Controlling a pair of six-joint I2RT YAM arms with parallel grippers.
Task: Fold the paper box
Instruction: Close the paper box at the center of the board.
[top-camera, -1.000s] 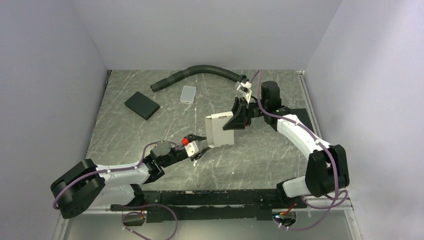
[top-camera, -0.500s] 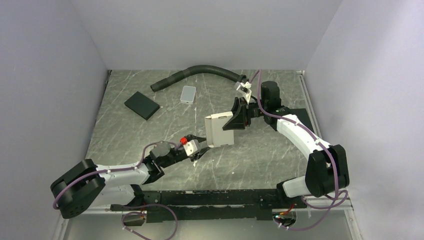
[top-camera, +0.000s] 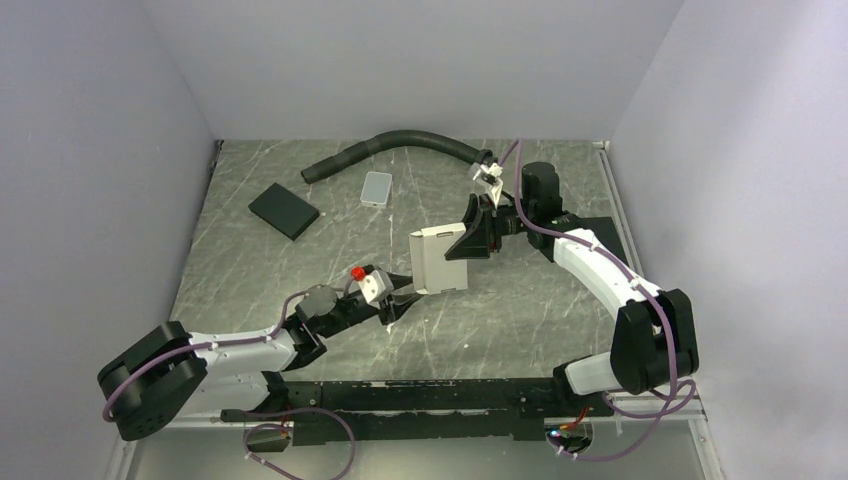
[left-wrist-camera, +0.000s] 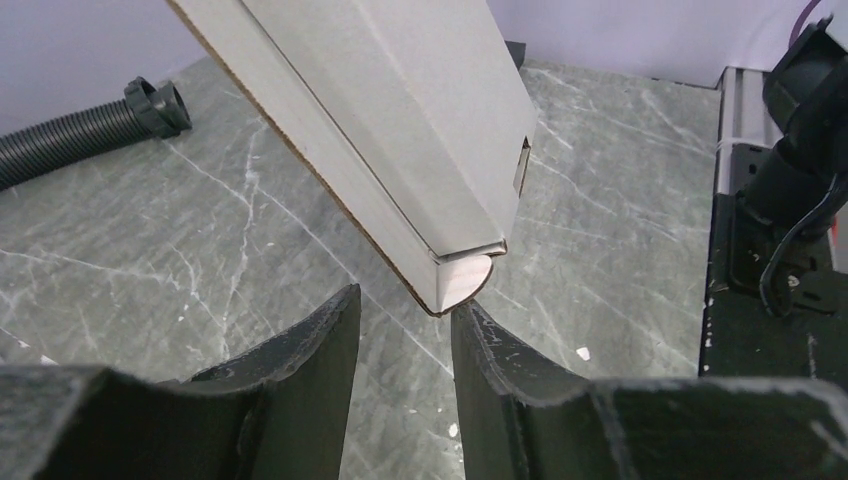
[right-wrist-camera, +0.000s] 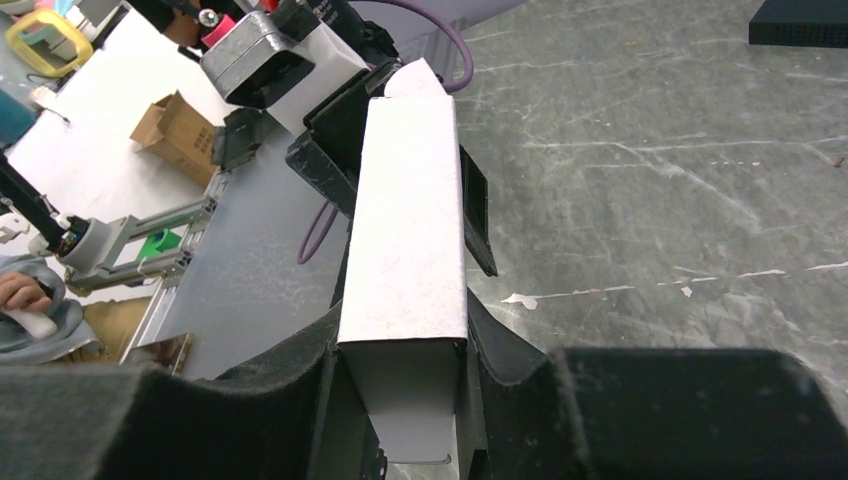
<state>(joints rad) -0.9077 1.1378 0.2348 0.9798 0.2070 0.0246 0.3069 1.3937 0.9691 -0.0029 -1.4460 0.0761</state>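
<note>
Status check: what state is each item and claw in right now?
paper box: folded into a slim carton, held in the air, end tab sticking out.
right claw: shut on the paper box.
left claw: open, tips at the box's tabbed corner.
black pad: lying flat.
grey tile: lying flat.
hose: lying curved at the back.

No legible text, brand, number or sign in any view. The paper box (top-camera: 437, 262) shows plain white, unprinted faces. The black pad (top-camera: 284, 211) and grey tile (top-camera: 377, 187), toward the far edge of the table (top-camera: 250, 270), are too small in the top view to read anything on.
</note>
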